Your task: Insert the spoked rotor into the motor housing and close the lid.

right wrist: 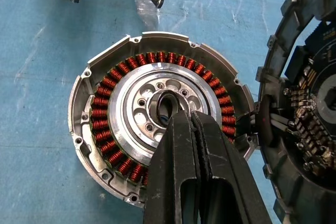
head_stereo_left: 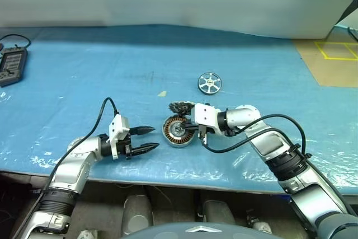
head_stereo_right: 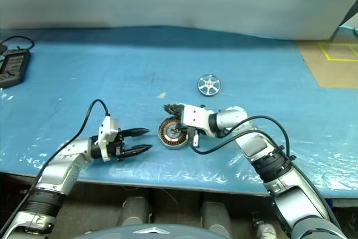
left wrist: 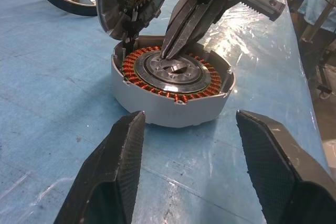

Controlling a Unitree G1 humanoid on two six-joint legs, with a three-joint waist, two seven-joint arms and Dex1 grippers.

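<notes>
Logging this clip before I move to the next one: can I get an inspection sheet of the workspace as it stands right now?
Surface: blue sheet over the table, wrinkled near the front edge.
Job's things: motor housing lies flat, copper windings exposed; lid stands tilted open at its rim; spoked rotor lies apart, farther back, not inserted.
Clutter: dark handheld controller at the far left; small pale scrap.
Grippers: left gripper open, short of the housing, empty; right gripper shut, tips at the housing's centre hole.
Cables: black cable on each forearm.
Surroundings: yellow floor marking beyond the sheet.
</notes>
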